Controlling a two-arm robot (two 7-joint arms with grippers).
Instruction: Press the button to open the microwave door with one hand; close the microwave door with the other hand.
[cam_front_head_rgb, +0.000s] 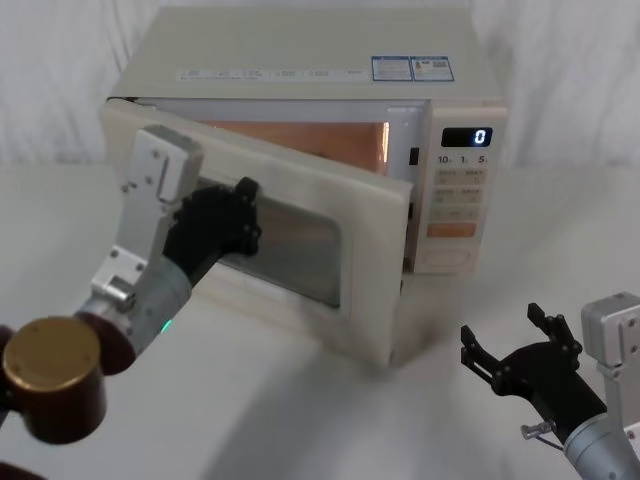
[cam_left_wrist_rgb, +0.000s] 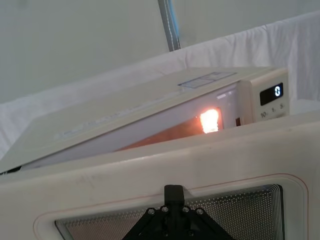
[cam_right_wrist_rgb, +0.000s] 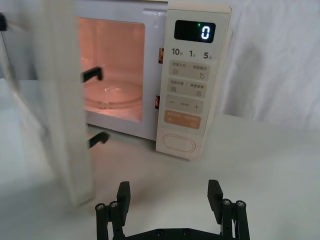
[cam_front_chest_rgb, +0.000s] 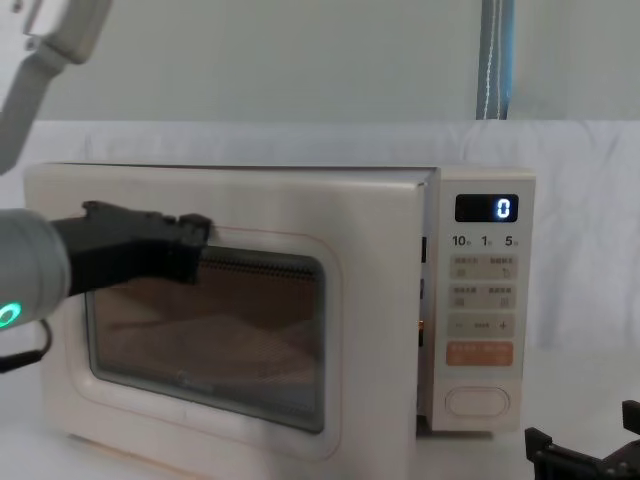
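The microwave (cam_front_head_rgb: 300, 110) stands on the white bench (cam_front_head_rgb: 300, 420), and the microwave door (cam_front_head_rgb: 330, 250) is half open, so the lit cavity (cam_right_wrist_rgb: 112, 75) can be seen behind it. The left claw (cam_front_head_rgb: 235, 215) rests against the outer face of the door, at the upper edge of the glass window (cam_front_chest_rgb: 210, 340); I judge it is placed there to push the door shut. I cannot tell if its fingers are open or closed. The right claw (cam_right_wrist_rgb: 170, 192) is open and empty, low over the bench in front of the control panel, apart from the button (cam_right_wrist_rgb: 178, 144), which suggests the pressing is not yet done.
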